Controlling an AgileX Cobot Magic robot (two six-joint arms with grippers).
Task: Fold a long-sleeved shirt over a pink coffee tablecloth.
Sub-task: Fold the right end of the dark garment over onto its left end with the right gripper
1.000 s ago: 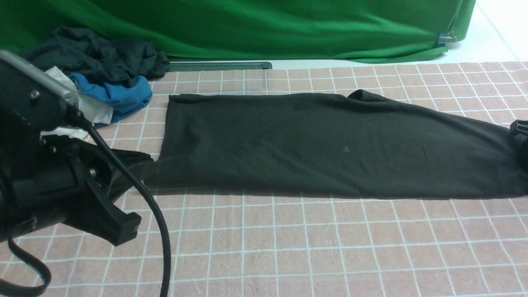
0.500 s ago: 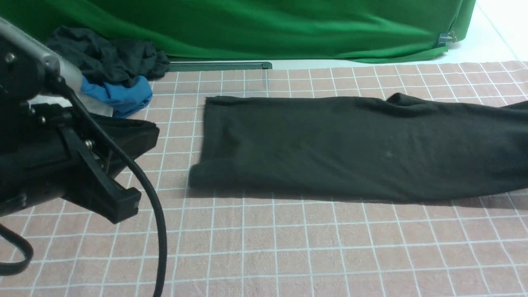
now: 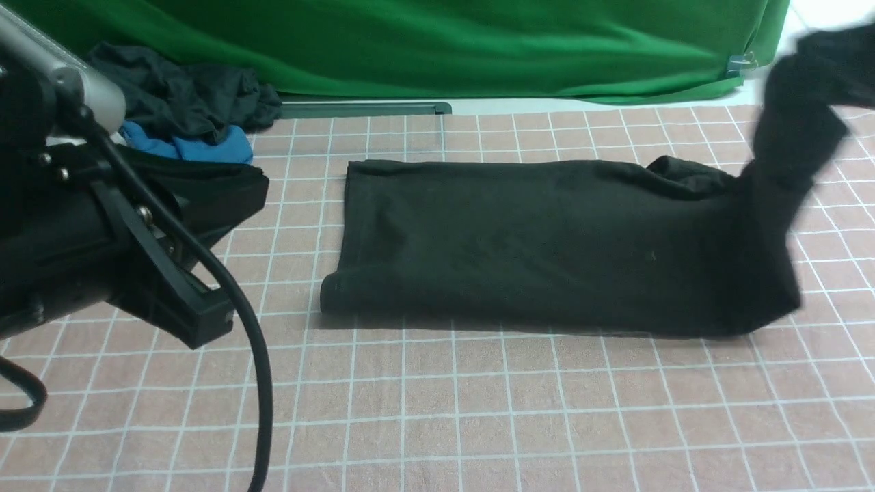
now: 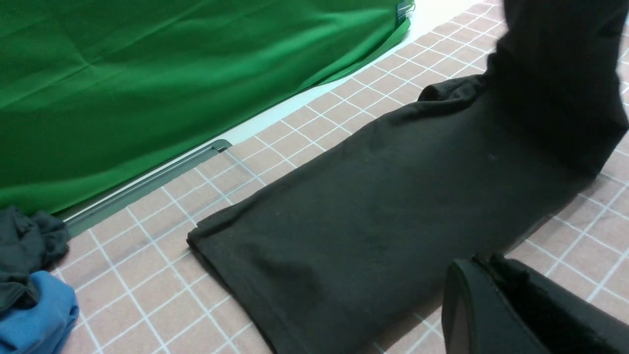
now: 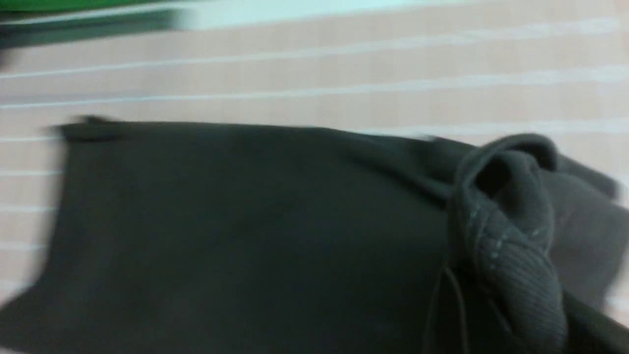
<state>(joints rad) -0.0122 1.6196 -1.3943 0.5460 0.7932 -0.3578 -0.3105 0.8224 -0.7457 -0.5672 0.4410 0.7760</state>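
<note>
One end of the long-sleeved shirt (image 3: 547,239) is hanging from the unseen right gripper's pinch, with the bunched ribbing (image 5: 511,255) risking slipping free. Left gripper (image 3: 256,195), left of the shirt, is sitting closed.

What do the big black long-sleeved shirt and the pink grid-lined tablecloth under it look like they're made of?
Black long-sleeved shirt: soft matte knit, probably cotton; it drapes limply and has a ribbed band. Pink grid-lined tablecloth: matte woven fabric, perhaps cotton or linen; faintly mottled texture.
</note>
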